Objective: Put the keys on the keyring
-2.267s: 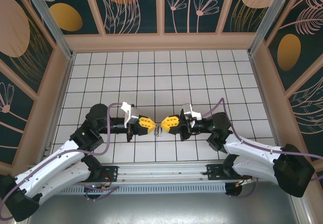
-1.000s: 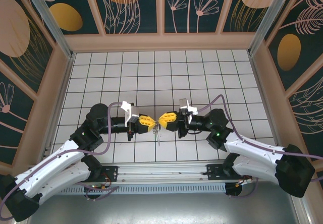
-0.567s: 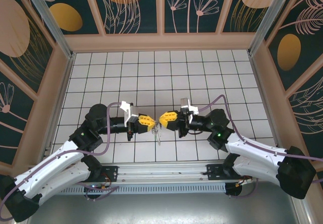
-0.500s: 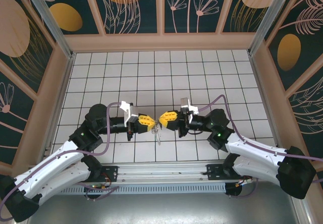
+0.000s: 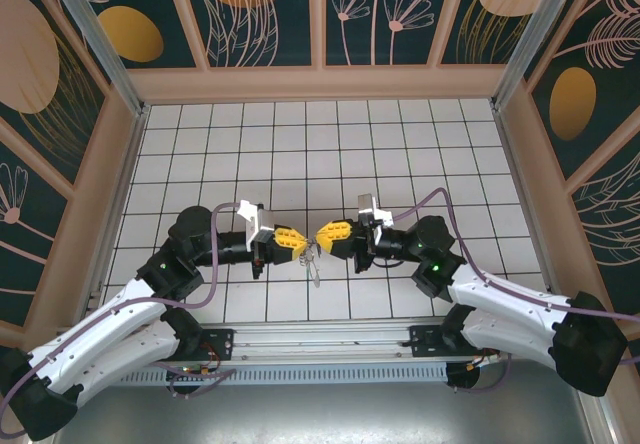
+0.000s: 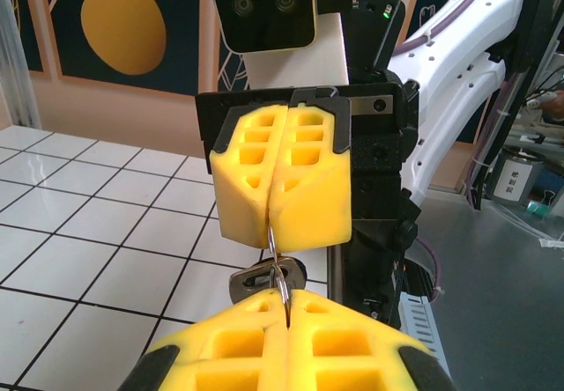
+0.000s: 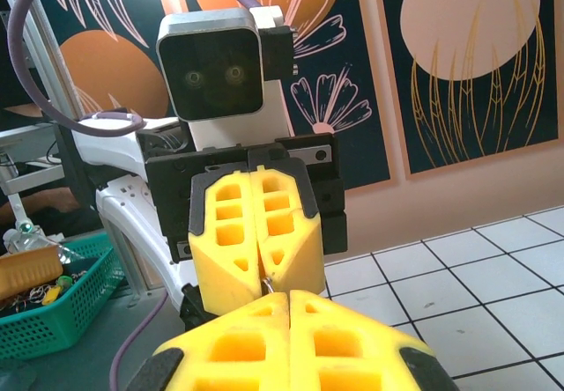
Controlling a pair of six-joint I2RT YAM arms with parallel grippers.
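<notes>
Right now the left gripper (image 5: 302, 249) and right gripper (image 5: 321, 234) meet tip to tip over the near-ctr part of the tiled table (image 5: 330, 154). Both pairs of yellow fingers are pressed together w/ no gap showing. In the left wrist view the keyring (image 6: 278, 252) (a thin wire loop, metal-looking) comes out of the right gripper's seam and runs down into the left gripper's seam, so each looks clamped on it. The key (image 6: 256, 280), pale silver w/ a hole in its head, sits at the loop just above the left fingers (image 6: 220, 347). Can't tell whether it's threaded on. From the top cam a small metal bit hangs btwn the two tips.
</notes>
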